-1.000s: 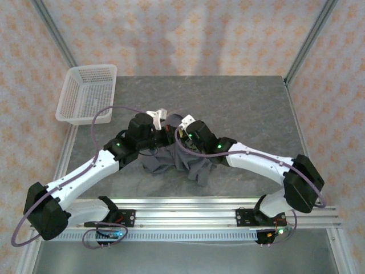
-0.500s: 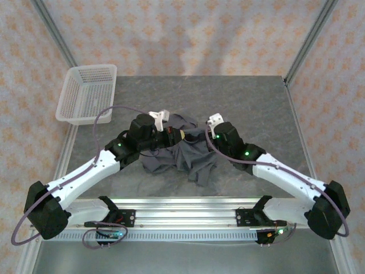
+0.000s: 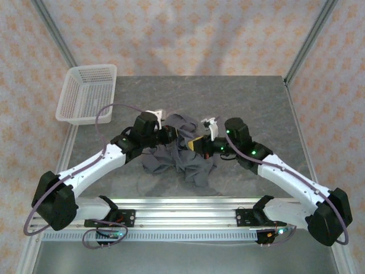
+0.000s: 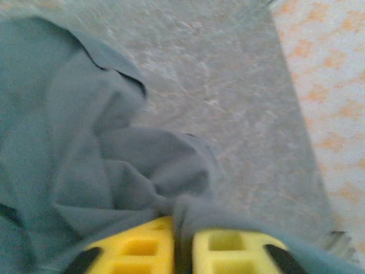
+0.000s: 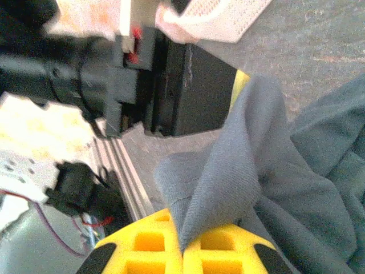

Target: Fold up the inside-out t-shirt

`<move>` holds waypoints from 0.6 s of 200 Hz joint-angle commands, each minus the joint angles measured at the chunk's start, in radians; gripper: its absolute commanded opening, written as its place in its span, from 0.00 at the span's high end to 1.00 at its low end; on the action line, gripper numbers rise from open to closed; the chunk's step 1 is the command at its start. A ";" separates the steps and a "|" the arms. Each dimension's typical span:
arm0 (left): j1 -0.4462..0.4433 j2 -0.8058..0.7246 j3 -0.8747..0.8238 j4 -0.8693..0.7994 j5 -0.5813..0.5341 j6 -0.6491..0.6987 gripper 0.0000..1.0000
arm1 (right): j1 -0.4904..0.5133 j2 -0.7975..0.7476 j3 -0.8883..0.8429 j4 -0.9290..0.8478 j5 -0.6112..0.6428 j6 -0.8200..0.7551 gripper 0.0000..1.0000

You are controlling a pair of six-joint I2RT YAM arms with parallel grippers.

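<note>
Grey counter (image 3: 251, 103) bears the bunched slate-grey cloth t-shirt (image 3: 182, 162), left pincer (image 4: 182, 240) at eleven o'clock, right pincer (image 5: 182, 240) at one, each closed on a fold; next, probably, pull it flat.

no words, numbers or signs can be read on anything here.
</note>
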 commanded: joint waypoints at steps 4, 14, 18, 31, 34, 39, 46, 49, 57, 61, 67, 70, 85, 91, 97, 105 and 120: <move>0.025 -0.066 -0.025 -0.017 -0.106 0.074 0.62 | -0.066 -0.042 -0.022 0.169 -0.085 0.149 1.00; 0.024 -0.100 -0.018 -0.049 -0.124 0.091 0.57 | -0.089 -0.044 -0.041 0.198 -0.069 0.180 1.00; 0.025 -0.115 -0.015 -0.066 -0.130 0.118 0.55 | -0.097 -0.043 -0.046 0.205 -0.059 0.189 1.00; 0.024 -0.166 -0.005 -0.116 -0.138 0.157 0.51 | -0.116 -0.035 -0.059 0.205 -0.030 0.200 1.00; 0.025 -0.180 -0.006 -0.127 -0.136 0.166 0.50 | -0.120 -0.034 -0.060 0.209 -0.025 0.204 1.00; 0.024 -0.202 -0.005 -0.139 -0.130 0.176 0.49 | -0.124 -0.029 -0.064 0.210 -0.021 0.208 1.00; 0.024 -0.233 -0.009 -0.150 -0.110 0.185 0.47 | -0.129 -0.024 -0.066 0.213 -0.020 0.213 1.00; 0.023 -0.240 -0.010 -0.155 -0.097 0.187 0.46 | -0.131 -0.022 -0.067 0.216 -0.021 0.214 1.00; 0.023 -0.265 -0.013 -0.158 -0.060 0.185 0.44 | -0.132 -0.015 -0.066 0.217 -0.021 0.216 1.00; 0.021 -0.273 -0.013 -0.161 -0.041 0.178 0.44 | -0.133 -0.013 -0.066 0.217 -0.021 0.214 1.00; 0.017 -0.278 -0.009 -0.163 -0.016 0.163 0.45 | -0.133 -0.010 -0.065 0.216 -0.023 0.215 1.00; 0.013 -0.276 -0.007 -0.165 -0.008 0.151 0.46 | -0.133 -0.009 -0.064 0.217 -0.025 0.214 1.00; -0.010 -0.240 0.020 -0.189 0.012 0.080 0.59 | -0.133 -0.004 -0.059 0.216 -0.035 0.212 1.00; -0.021 -0.214 0.032 -0.190 0.023 0.054 0.64 | -0.133 -0.002 -0.055 0.213 -0.037 0.210 1.00; -0.034 -0.187 0.042 -0.183 0.038 0.036 0.67 | -0.133 -0.002 -0.051 0.209 -0.040 0.210 1.00; -0.050 -0.148 0.055 -0.163 0.058 0.014 0.69 | -0.133 -0.002 -0.049 0.205 -0.043 0.207 1.00; -0.076 -0.079 0.069 -0.102 0.092 -0.023 0.69 | -0.133 -0.004 -0.048 0.197 -0.046 0.205 1.00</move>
